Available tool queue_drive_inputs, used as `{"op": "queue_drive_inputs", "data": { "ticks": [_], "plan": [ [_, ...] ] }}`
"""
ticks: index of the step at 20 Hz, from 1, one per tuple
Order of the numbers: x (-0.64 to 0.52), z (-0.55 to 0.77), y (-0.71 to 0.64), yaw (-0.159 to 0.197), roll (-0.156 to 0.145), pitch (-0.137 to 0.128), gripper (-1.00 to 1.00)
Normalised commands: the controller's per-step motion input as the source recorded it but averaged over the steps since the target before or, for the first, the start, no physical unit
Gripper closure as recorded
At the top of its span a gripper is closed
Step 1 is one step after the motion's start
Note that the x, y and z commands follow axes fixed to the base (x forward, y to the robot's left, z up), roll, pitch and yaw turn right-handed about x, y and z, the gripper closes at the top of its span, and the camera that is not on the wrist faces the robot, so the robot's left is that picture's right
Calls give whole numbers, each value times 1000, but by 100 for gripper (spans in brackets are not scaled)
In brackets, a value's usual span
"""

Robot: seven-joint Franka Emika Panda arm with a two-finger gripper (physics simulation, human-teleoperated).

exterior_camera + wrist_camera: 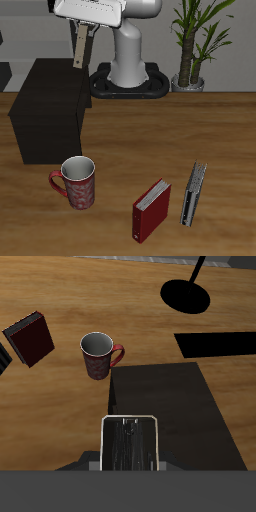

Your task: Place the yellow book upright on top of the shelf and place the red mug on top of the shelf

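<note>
My gripper (pixel 80 34) is high above the back part of the shelf (pixel 48 112), a large dark brown box with a flat top. It is shut on the yellow book (pixel 79 52), a thin olive-tan hardback that hangs upright below the fingers, clear of the shelf top. In the wrist view the book (pixel 131 442) shows end-on over the shelf top (pixel 175 406). The red mug (pixel 78 184) stands upright on the table in front of the shelf, handle outward. It also shows in the wrist view (pixel 98 356).
A thicker red book (pixel 152 210) and a grey book (pixel 193 195) stand near the table's front edge. The red book also shows in the wrist view (pixel 30 338). The robot base (pixel 133 62) and a potted plant (pixel 195 40) are at the back.
</note>
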Motion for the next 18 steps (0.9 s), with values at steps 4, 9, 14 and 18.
{"op": "queue_drive_inputs", "data": {
  "ticks": [4, 9, 14, 18],
  "plan": [
    [-315, 162, -380, -60, -23, -19, 100],
    [-325, 83, -468, -80, -40, -25, 100],
    [-208, 19, -317, -81, -31, 1, 100],
    [-117, -8, -264, -108, -51, -4, 100]
  ]
}}
